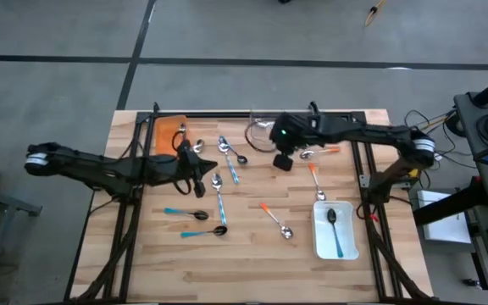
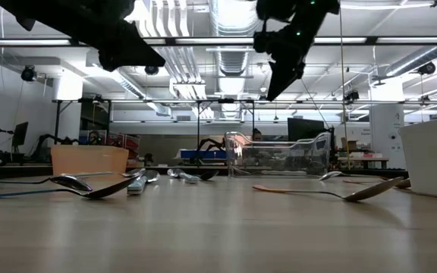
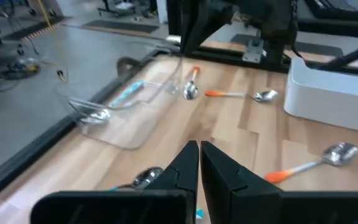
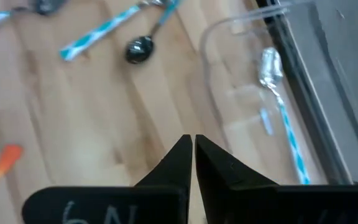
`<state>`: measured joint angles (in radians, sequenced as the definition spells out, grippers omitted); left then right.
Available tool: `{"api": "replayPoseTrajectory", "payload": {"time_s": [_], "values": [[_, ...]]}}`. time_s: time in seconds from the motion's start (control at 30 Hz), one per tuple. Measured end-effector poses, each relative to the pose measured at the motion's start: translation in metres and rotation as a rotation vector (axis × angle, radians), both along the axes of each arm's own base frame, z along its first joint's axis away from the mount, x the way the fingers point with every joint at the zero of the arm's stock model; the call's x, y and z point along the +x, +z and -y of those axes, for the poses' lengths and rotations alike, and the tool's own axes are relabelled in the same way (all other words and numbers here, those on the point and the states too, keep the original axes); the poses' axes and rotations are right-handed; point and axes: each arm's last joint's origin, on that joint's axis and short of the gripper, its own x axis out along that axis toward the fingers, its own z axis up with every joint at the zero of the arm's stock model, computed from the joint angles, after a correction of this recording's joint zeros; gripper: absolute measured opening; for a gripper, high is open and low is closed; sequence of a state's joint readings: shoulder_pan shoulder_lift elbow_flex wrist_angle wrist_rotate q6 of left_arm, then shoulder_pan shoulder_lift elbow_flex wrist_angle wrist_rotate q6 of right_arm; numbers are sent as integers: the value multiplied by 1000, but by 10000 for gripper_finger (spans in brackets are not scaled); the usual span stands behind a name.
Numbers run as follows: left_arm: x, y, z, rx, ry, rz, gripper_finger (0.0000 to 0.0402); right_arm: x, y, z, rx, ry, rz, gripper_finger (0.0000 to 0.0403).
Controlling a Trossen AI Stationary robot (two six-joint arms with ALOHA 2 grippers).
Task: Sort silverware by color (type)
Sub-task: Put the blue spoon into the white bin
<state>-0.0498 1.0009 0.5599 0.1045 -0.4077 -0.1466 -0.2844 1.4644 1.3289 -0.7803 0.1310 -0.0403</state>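
Note:
Spoons lie flat and scattered on the wooden table: teal-handled ones (image 1: 219,199) left of centre, orange-handled ones (image 1: 276,220) toward the right. One teal spoon (image 1: 335,229) lies in the white tray (image 1: 318,246), another (image 4: 272,68) in the clear tray (image 1: 259,127). My left gripper (image 1: 203,172) (image 3: 199,146) hovers shut and empty above the table near the orange tray (image 1: 168,135). My right gripper (image 1: 283,163) (image 4: 192,140) is also shut and empty. It hangs high over the table beside the clear tray's near edge, slanting down.
The orange tray stands at the far left, the clear tray at the far middle, the white tray at the near right. Bare wood shows along the near edge (image 1: 252,275). Black frame rails run along the table's far side and both ends.

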Motion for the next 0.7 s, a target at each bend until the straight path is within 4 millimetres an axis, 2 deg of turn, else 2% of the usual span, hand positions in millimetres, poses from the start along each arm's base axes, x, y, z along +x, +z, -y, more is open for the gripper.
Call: {"api": "replayPoseTrajectory", "payload": {"time_s": [0.17, 0.33, 0.7], "values": [[10, 1, 11, -13, -40, -71, 0, -13, -4, -26, -34, 76, 118, 13], [16, 2, 21, 7, -80, -261, 0, -24, -9, -45, -76, 156, 225, 13], [18, -21, 36, 5, -130, -610, 0, -40, -33, -67, -106, 244, 328, 13]]}}
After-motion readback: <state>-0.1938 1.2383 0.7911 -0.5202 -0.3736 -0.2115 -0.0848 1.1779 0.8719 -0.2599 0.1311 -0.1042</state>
